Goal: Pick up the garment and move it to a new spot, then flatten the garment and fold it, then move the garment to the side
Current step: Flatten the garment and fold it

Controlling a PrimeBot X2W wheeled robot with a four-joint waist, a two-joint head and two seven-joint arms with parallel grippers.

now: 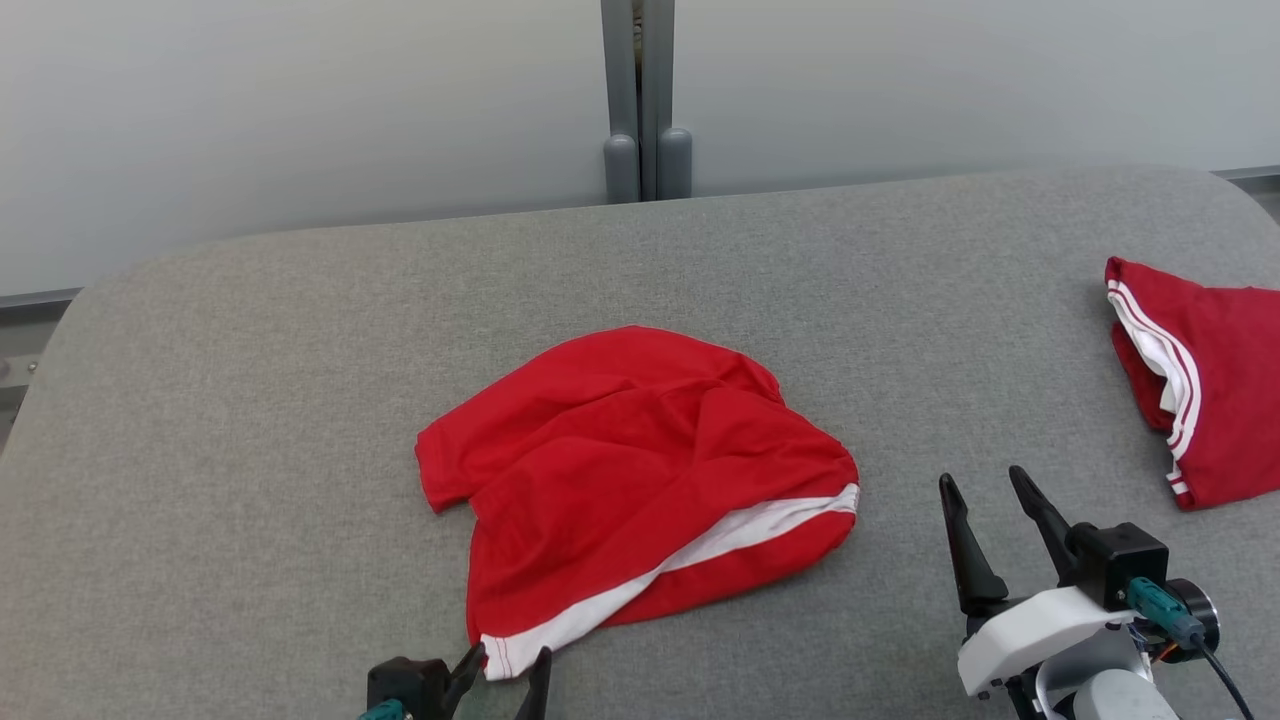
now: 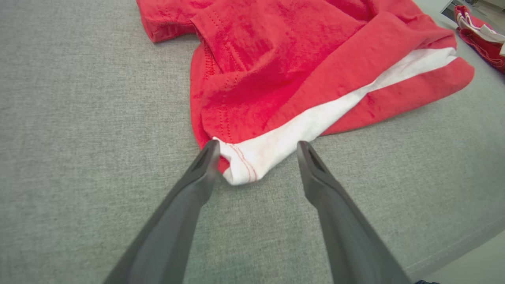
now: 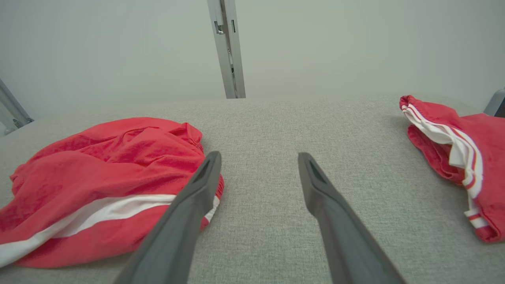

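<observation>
Head view: two red items are counted on the tabletop [image 1: 250,400], the garment [image 1: 630,470] central, a second garment [image 1: 1210,390] rightward. Left wrist view: the left pincer [image 2: 256,148] is spread, released, astride the garment's white hem [image 2: 244,165]. Right wrist view: the right pincer [image 3: 258,157] is likewise released.

I operate in what reads as a robotics lab or test cell. The work surface is a wide tabletop [image 1: 250,400] covered edge to edge in plain grey fabric, with rounded corners. Behind it stand plain, pale wall panels [image 1: 300,100], joined at a grey metal post [image 1: 640,100] with two rounded fittings at its base. A similar angled metal strut [image 3: 12,106] shows in the right wrist view.
</observation>
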